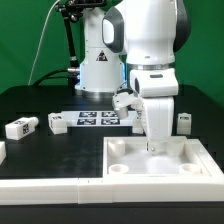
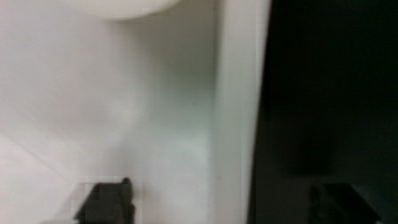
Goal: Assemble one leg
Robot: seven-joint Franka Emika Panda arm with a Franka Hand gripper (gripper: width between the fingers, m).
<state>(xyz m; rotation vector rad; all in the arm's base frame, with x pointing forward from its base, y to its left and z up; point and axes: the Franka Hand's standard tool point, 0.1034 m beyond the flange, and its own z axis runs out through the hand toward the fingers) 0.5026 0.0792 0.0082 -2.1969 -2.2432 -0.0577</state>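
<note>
On the black table [image 1: 40,105], at the exterior view's far left, the first leg [image 1: 20,127] lies on its side, a small white block with black-and-white tags on its long sides. Just to its right, a little apart, lies the second leg [image 1: 57,123]. Next comes the marker board [image 1: 98,118], flat in front of the arm's base. The gripper [image 1: 155,147] hangs straight down astride the far rim of the large square white tabletop [image 1: 160,188], between its corner sockets [image 1: 120,147]. In the wrist view the two dark fingers [image 2: 107,203] stand wide apart, with a blurred white surface and a dark band showing between them. A third leg [image 1: 185,122] stands on the table just beyond the tabletop's far right edge.
</note>
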